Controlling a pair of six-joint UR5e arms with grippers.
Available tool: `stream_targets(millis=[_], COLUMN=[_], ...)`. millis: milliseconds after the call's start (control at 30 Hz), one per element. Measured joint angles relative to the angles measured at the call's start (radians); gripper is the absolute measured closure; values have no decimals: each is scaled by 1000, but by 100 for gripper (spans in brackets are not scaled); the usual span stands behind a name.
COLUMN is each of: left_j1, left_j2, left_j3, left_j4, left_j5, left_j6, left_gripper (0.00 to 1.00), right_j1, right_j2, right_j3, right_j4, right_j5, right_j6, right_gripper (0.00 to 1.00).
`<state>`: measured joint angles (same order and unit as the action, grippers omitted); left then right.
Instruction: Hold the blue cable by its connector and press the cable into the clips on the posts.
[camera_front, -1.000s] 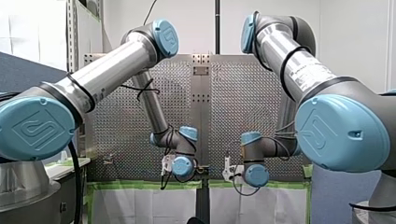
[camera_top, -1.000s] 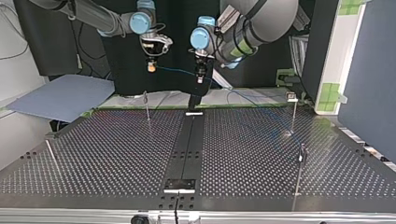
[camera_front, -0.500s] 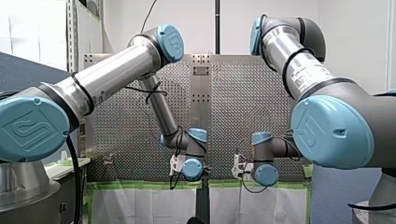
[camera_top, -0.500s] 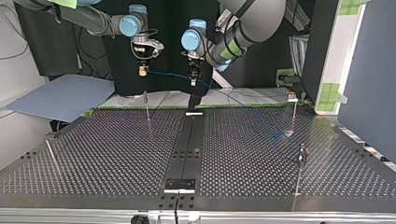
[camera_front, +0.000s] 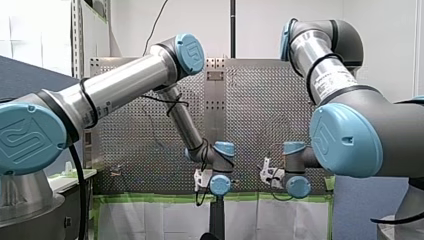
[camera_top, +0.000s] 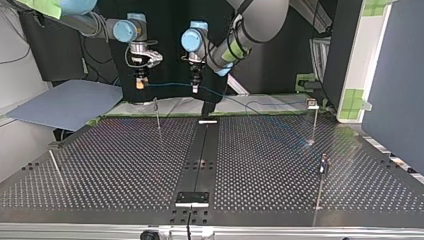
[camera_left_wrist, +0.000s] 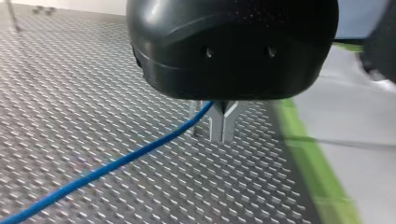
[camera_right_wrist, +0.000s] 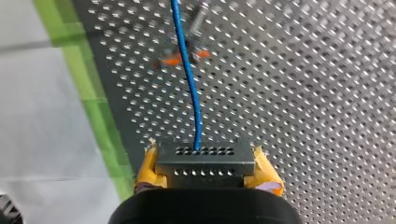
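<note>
Evidently my right end effector is clamping its yellow pads onto the black connector, so the blue cable is leaving it straight ahead. That is giving this arm command of the cable's end rather than its slack. My left end effector is holding its metal fingers narrow with the cable running up to them, apparently serving as a second support so the stretch between the arms is hanging taut. Whether it is pinching hard or only guiding, I cannot tell. Both are hovering higher than the thin post at the desk's far edge, the right one to the top view's left of that post and the left one to its right. The span is passing over the post's top, apart from it, which is looking like a line-up for pressing the cable down into the post's clip. Only the top view is showing the span, the post beneath it and the remaining cable trailing away from the post toward the view's right. Only the right wrist view is revealing the grip on the connector, plus a blurred orange patch under the cable that I cannot identify. The front view is showing both grippers beside the wrists.
</note>
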<state>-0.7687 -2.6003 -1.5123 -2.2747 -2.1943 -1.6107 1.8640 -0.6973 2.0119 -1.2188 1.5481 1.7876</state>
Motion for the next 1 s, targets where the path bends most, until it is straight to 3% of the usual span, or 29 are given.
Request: stream_targets(millis=[100,233,567,700,833,1000], left_j1=[-21,-46,-67,-70,-67,-63], left_j2=[-1,-3,-80,-116,-150,-166], left_j3=[24,54,150,187,221,261], left_j4=[23,36,-25,-47,-49,-48], left_j5=[-23,-46,-16,-13,-13,-12], left_j6=[0,-3,-24,-31,-39,-42], left_gripper=[100,100,100,100,100,100], right_j1=[-26,-59,-142,-180,-197,-198], right_j2=[0,1,1,1,3,17], right_j3=[-2,-3,-3,-10,-25,-50], right_j4=[-25,-37,-28,-34,-35,-34], right_j5=[-26,-55,-136,-171,-188,-201], right_j6=[13,12,14,7,2,1], right_gripper=[100,100,100,100,100,100])
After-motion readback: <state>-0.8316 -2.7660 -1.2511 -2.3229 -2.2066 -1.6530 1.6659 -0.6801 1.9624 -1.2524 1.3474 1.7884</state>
